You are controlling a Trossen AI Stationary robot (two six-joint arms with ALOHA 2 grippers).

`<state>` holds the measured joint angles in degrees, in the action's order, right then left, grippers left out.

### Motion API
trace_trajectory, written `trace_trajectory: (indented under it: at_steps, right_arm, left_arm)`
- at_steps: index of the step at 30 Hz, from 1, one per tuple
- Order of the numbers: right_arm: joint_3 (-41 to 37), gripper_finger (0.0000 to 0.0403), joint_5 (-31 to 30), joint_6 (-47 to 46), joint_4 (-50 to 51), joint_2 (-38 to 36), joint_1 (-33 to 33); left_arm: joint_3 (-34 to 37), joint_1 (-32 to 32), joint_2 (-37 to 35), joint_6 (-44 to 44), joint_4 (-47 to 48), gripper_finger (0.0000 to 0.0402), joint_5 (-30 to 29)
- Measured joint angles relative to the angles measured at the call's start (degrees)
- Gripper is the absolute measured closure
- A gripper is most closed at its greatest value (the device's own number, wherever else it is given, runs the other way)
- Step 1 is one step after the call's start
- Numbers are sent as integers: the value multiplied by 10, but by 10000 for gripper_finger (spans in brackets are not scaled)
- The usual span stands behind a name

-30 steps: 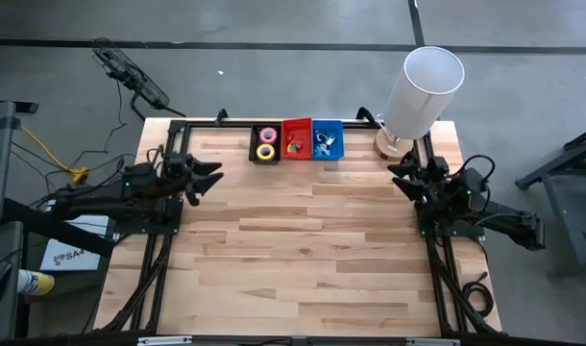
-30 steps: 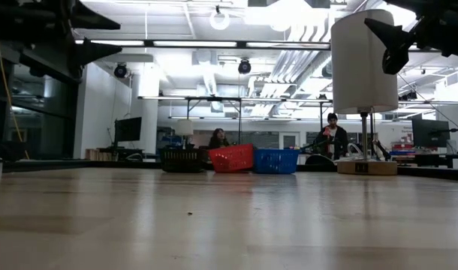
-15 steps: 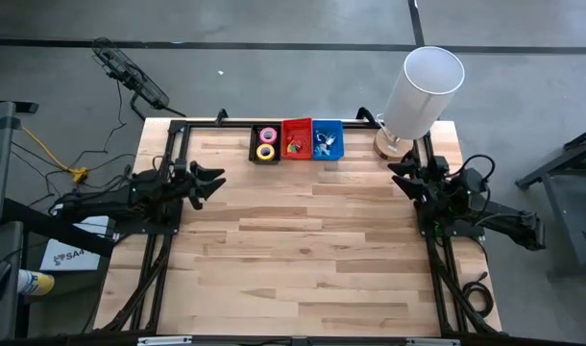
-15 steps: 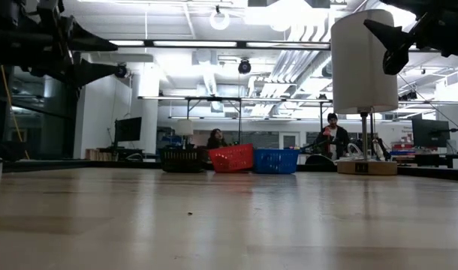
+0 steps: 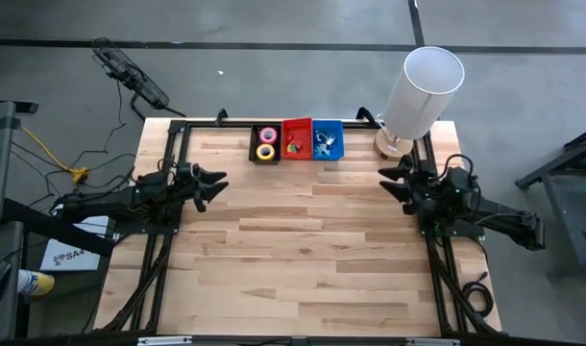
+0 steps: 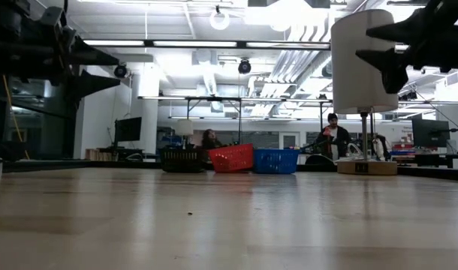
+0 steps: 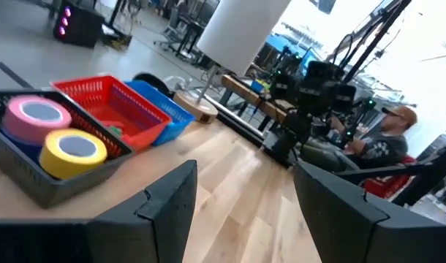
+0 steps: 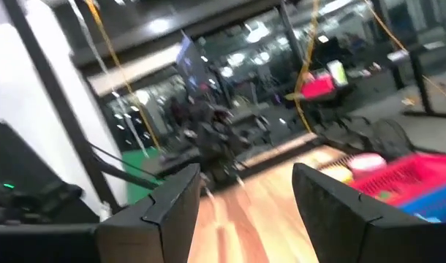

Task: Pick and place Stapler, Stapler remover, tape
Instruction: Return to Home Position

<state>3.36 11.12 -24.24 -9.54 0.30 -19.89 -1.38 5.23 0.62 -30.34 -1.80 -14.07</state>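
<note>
A pink tape roll and a yellow tape roll lie flat in a black basket at the table's far edge. Beside it stand a red basket and a blue basket holding small items I cannot tell apart; no stapler or stapler remover can be made out, but a blue roll shows under the pink one. My left gripper hovers open over the table's left side, pointing right. My right gripper hovers open over the right side, pointing left. Both hold nothing.
A tall white cylinder on a round wooden base stands at the far right corner, close behind my right gripper. Bare wooden tabletop spreads between the arms and toward the near edge. People sit in the room beyond the table.
My left gripper has come down. My right gripper has turned from pointing toward the far left to pointing left, and moved a little left. Both stay open; the baskets and rolls have not moved.
</note>
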Motion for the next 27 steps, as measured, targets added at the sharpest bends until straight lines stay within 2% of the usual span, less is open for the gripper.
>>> trace_trajectory:
  at_steps: [3, 9, 15, 18, 21, 27]
  right_arm:
    - [-5, 194, -12, 13, 14, 0, 0]
    - [-28, 194, -10, 32, -43, 1, 5]
    - [-28, 194, -14, 60, -10, 1, 23]
    - [-28, 194, -19, 74, 37, 1, 32]
    - [-28, 194, -45, 80, 71, 1, 40]
    - [-28, 194, -59, 102, 74, 5, 47]
  left_arm:
    - [1, 0, 1, -14, 2, 176, 11]
    - [1, 0, 0, -15, 2, 176, 12]
    - [2, 0, 0, -11, 0, 176, 2]
    - [2, 0, 0, 33, -8, 176, -25]
    - [2, 0, 0, 101, -20, 176, -26]
    - [2, 0, 0, 117, -11, 176, -22]
